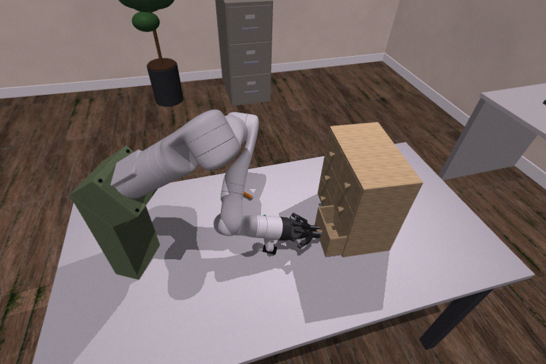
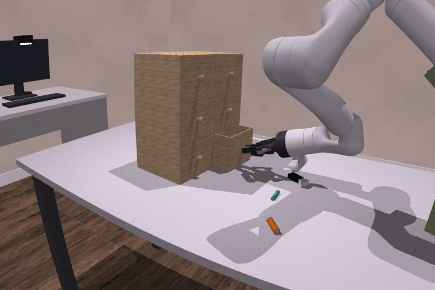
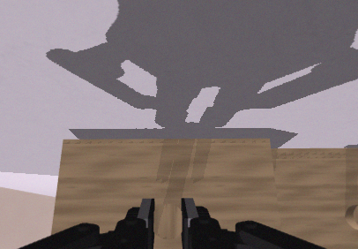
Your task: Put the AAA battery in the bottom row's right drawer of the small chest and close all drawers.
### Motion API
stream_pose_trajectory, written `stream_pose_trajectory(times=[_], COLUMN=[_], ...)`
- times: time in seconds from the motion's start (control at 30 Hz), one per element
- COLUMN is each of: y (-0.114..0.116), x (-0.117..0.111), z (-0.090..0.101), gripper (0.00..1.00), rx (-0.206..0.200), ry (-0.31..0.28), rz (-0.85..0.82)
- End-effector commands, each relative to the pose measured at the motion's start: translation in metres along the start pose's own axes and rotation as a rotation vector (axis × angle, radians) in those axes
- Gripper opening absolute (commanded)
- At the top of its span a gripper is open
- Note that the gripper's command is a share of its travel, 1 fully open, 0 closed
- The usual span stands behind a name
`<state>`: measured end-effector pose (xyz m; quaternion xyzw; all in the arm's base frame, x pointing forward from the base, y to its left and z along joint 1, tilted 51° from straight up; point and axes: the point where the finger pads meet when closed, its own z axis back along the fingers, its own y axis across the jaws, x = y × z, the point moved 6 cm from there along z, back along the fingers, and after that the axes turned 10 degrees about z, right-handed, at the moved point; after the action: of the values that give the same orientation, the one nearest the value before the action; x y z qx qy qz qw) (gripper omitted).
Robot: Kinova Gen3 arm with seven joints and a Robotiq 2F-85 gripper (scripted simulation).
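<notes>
On a pale worktop (image 1: 247, 320) (image 2: 88, 174) (image 3: 26, 111), an orange battery (image 1: 247, 196) (image 2: 273, 225) is lying nearest in the exterior view. Just beyond, the AAA battery (image 1: 263, 215) (image 2: 275, 195), small and green, is lying on the worktop, outside the drawer. Farther back, a black-and-white stick (image 1: 270, 252) (image 2: 295, 177) is resting under the arm (image 1: 211, 139) (image 2: 305, 58). Beyond it, the level pincer (image 1: 319, 231) (image 2: 243, 150) (image 3: 167, 215) is gripping the knob (image 3: 167, 226) of the bottom right drawer (image 1: 334, 245) (image 2: 228, 151) (image 3: 110, 177), which is standing partly out of the wooden chest (image 1: 383, 214) (image 2: 158, 110) (image 3: 317, 191). The other five drawers are sitting closed. Farthest away, a monitor (image 2: 24, 61) is standing on a desk (image 1: 480, 139) (image 2: 80, 104).
</notes>
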<state>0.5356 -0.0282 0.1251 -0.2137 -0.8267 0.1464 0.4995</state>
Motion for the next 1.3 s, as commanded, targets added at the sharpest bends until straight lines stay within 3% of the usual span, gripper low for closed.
stream_pose_trajectory(times=[0.0,1.13,1.27], y=[0.0006,0.0010,0.0010], x=[-0.0018,-0.0041,-0.0041], z=[0.0030,0.0097,0.0097], gripper=[0.13,0.13,0.17], rx=[0.003,0.003,0.003], ry=[0.003,0.003,0.003], rz=[0.002,0.002,0.002])
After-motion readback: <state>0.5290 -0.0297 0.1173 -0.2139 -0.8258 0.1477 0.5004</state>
